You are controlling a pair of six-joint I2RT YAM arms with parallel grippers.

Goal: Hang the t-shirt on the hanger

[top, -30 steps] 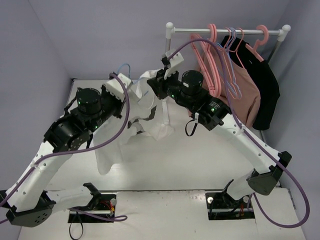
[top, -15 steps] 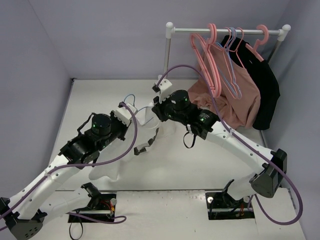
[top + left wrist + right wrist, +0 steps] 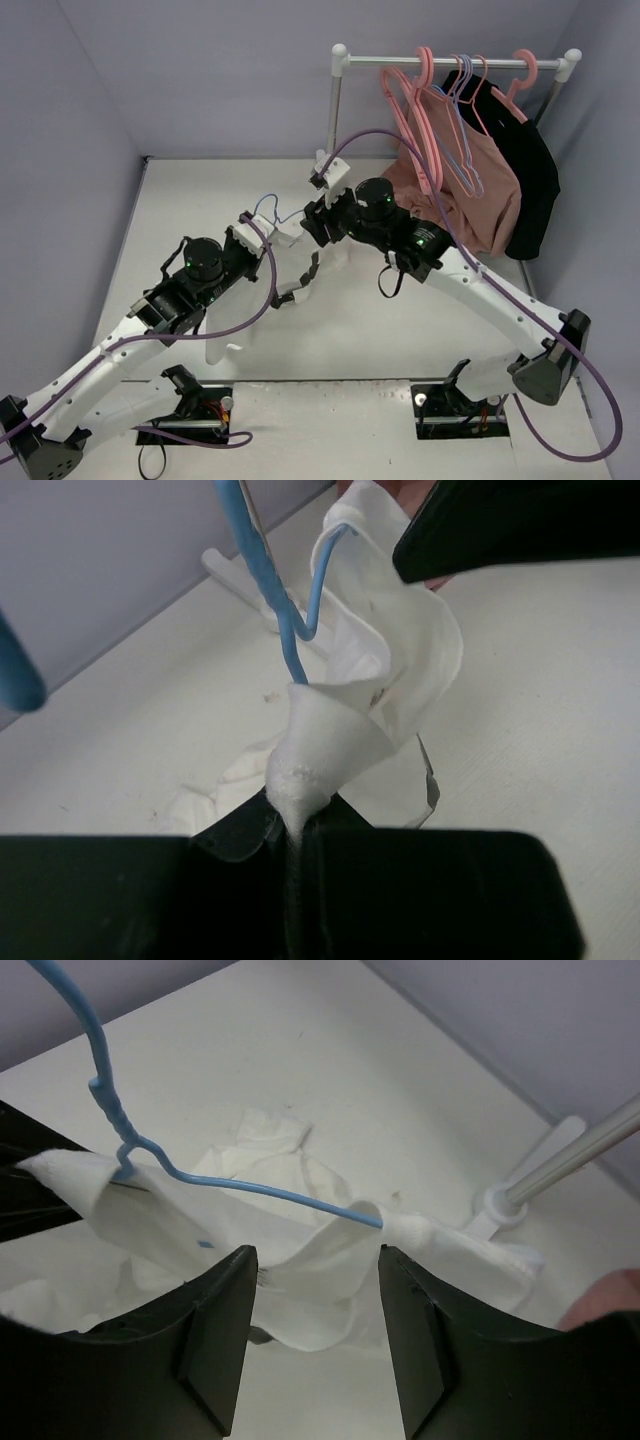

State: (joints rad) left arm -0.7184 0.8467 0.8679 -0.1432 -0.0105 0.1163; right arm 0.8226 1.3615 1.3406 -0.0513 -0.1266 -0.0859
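Pinching t-shirt (image 3: 400, 650) fabric, left gripper (image 3: 298, 818) clenched; hanger (image 3: 250, 1189) threaded inside; right gripper (image 3: 315, 1260) spread open beside it

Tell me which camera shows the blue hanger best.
Right wrist: the hanger shows its twisted neck and one arm running into the t-shirt. Left wrist shows only the wire near the neck; top external shows only a tiny blue loop.

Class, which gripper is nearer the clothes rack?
Right. The right gripper is just in front of the rack, whose foot shows close by in the right wrist view. The left gripper is farther to the left, pinching the t-shirt.
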